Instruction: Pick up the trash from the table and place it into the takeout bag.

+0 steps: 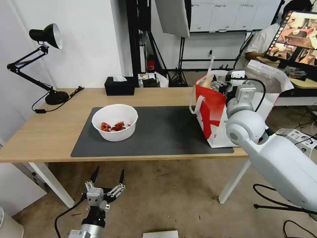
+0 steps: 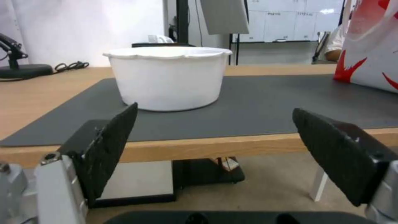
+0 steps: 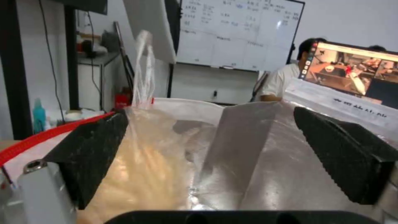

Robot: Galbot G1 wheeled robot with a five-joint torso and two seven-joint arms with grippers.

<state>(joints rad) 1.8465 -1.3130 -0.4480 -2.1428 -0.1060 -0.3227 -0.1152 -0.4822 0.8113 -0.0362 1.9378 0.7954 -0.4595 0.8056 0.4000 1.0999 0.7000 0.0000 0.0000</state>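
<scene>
The white round bowl (image 1: pixel 114 122) with red scraps stands on the dark mat (image 1: pixel 165 132) of the table (image 1: pixel 43 132). The red-and-white takeout bag (image 1: pixel 213 112) stands at the mat's right end. My right gripper (image 1: pixel 219 85) is at the bag's mouth; in the right wrist view it (image 3: pixel 211 146) is open over the foil lining (image 3: pixel 265 161). A clear bag with a pale bun (image 3: pixel 141 155) lies inside, beside one finger. My left gripper (image 1: pixel 108 178) hangs open just before the table's front edge, level with the bowl (image 2: pixel 168 77) and short of it.
A black tissue box (image 1: pixel 119 86) sits at the table's back edge and a black desk lamp (image 1: pixel 49 66) at the back left. White table legs (image 1: pixel 232 181) stand below. A monitor (image 1: pixel 297 36) and a seated person are behind the bag.
</scene>
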